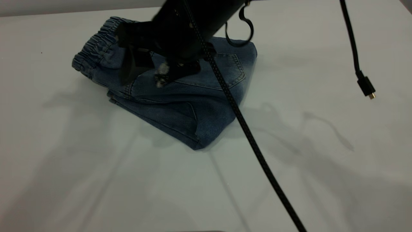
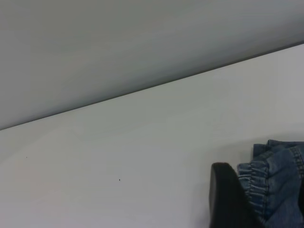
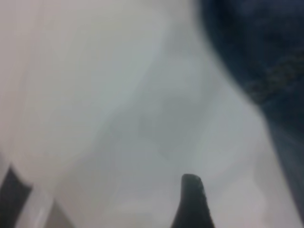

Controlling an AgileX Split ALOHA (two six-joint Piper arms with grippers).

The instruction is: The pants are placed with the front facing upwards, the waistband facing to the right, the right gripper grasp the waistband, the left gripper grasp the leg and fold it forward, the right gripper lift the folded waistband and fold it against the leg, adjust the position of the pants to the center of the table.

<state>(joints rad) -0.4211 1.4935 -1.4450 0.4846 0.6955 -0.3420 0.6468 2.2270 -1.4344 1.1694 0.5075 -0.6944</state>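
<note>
On the table (image 1: pixel 322 177), your view:
Pants (image 1: pixel 180 106): folded blue denim bundle, patch pocket up, toward the far left.
Waistband (image 1: pixel 96 45): ruched, at far-left end.
Right gripper (image 1: pixel 141 69): over the pants; grip unreadable.

White tabletop (image 1: pixel 322 48), soft shadows, grey wall (image 2: pixel 118 42) behind

Folded denim pants (image 1: pixel 199 109) on table (image 1: pixel 322 180)
</note>
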